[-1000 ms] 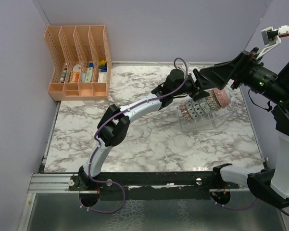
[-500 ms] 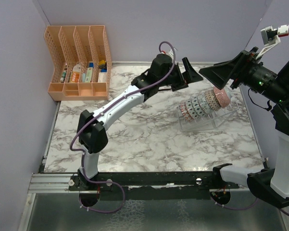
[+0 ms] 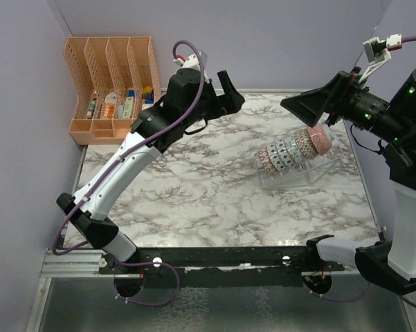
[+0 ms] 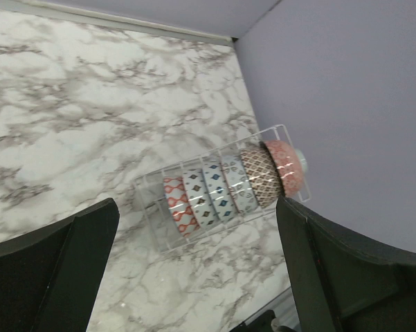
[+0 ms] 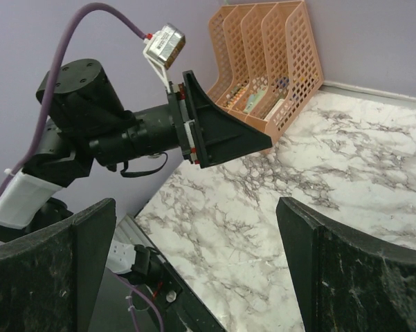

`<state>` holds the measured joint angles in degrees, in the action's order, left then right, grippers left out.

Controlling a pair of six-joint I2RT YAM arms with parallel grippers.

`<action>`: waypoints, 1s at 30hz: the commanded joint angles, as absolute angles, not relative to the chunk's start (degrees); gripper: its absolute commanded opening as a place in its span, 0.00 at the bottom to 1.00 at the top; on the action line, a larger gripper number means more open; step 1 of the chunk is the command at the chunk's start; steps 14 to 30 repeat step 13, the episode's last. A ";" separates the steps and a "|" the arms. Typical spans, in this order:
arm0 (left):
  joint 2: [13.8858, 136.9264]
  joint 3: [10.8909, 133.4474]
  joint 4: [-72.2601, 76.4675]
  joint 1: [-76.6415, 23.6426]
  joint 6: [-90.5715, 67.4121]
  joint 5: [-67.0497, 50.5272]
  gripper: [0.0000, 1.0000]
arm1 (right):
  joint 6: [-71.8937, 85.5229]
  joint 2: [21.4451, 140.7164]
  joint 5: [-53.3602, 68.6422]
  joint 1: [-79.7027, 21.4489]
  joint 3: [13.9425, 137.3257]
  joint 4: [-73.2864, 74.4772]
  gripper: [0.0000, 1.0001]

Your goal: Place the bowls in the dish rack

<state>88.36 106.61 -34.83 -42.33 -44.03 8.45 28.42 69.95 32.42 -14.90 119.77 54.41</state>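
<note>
- Progress: six bowls (image 3: 294,146) stand on edge in one row in the rack (image 3: 297,177), near the right edge of the tabletop (image 3: 194,187). None lies loose, so loading looks complete.
- Left gripper (image 3: 228,88) and right gripper (image 3: 306,105): both raised, fingers spread, holding nothing.
- Materials: glossy round patterned bowls in pink, blue and grey; clear thin-pronged plastic rack; marble-veined top; orange slotted organizer (image 3: 111,83) in the far left corner.

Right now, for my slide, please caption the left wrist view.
Six patterned bowls stand in a row in the clear dish rack on the marble table, framed by the open left gripper.
</note>
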 commanded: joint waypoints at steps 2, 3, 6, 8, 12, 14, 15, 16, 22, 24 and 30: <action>85.32 104.72 -45.45 -42.14 -43.14 23.57 0.99 | 28.35 70.36 34.49 -14.68 118.41 51.92 0.99; 84.92 104.96 -46.76 -42.17 -43.67 25.15 0.99 | 28.17 70.47 34.42 -14.67 118.34 51.75 0.99; 84.67 106.33 -51.30 -42.11 -45.35 30.06 0.99 | 28.19 70.42 34.37 -14.68 117.60 50.98 0.99; 85.25 107.92 -54.12 -42.15 -45.45 31.89 0.99 | 28.29 70.19 34.40 -14.63 116.92 50.49 0.99; 84.70 108.25 -54.11 -42.17 -44.71 32.42 0.99 | 28.17 69.81 34.17 -14.68 115.67 50.03 0.99; 84.23 107.63 -53.28 -42.12 -44.38 32.62 0.99 | 28.11 69.77 33.96 -14.68 115.48 50.03 0.99; 84.23 107.63 -53.28 -42.12 -44.38 32.62 0.99 | 28.11 69.77 33.96 -14.68 115.48 50.03 0.99; 84.23 107.63 -53.28 -42.12 -44.38 32.62 0.99 | 28.11 69.77 33.96 -14.68 115.48 50.03 0.99; 84.23 107.63 -53.28 -42.12 -44.38 32.62 0.99 | 28.11 69.77 33.96 -14.68 115.48 50.03 0.99; 84.23 107.63 -53.28 -42.12 -44.38 32.62 0.99 | 28.11 69.77 33.96 -14.68 115.48 50.03 0.99; 84.23 107.63 -53.28 -42.12 -44.38 32.62 0.99 | 28.11 69.77 33.96 -14.68 115.48 50.03 0.99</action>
